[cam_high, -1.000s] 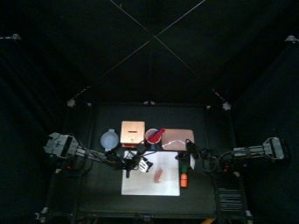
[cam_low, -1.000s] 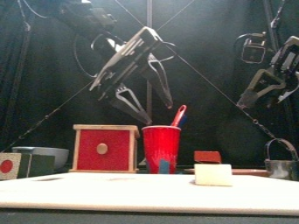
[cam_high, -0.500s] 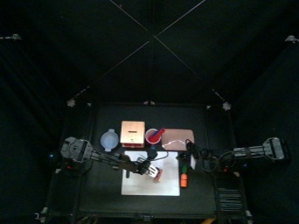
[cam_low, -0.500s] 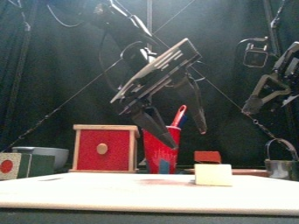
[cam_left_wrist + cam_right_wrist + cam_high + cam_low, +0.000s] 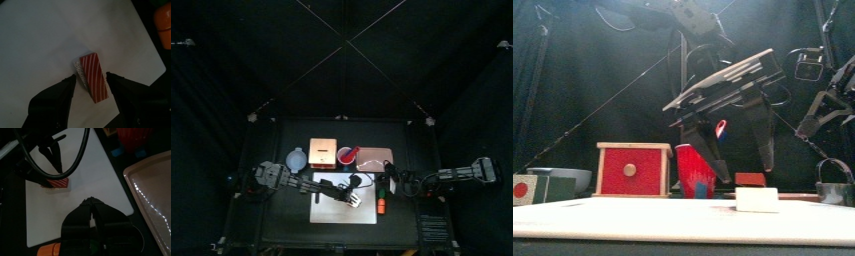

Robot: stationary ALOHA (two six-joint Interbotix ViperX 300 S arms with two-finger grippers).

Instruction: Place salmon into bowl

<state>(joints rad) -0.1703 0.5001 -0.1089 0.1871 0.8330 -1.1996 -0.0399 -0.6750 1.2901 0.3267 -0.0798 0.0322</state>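
Salmon (image 5: 92, 76) flat on the white sheet (image 5: 60, 45) on the bench, striped face up. Left claw (image 5: 91, 79) hangs right over it, jaws open, one on each long side, nothing held. The wrist view doesn't show whether the tips touch the sheet. In the front view the tips look above the bench top, so my guess is it's short of grasp height.

Bowl (image 5: 295, 159) sits at the left edge of the bench, beside the wooden box (image 5: 322, 153), well apart from the salmon. Carry runs back toward the left arm's base.

Right claw (image 5: 92, 208) is closed and empty, parked near the pink tray (image 5: 155, 185). An orange stick (image 5: 381, 204) lies near it, just off the sheet.

Risks as I read them:
- Piece lies slightly skewed between the jaws. Closing off-centre could spin it or squirt it out sideways.
- Closing too high only nips the top edge. Slip likely on lift.
- Closing too low may catch the sheet and drag it, shifting the things near it.
- Piece is small and low, so a weak pinch may drop it mid-carry, short of the bowl.
- Bowl is close to the box and the red cup (image 5: 344, 155). A low swing could clip either.
- Release too high over a small bowl and it may bounce out over the rim.
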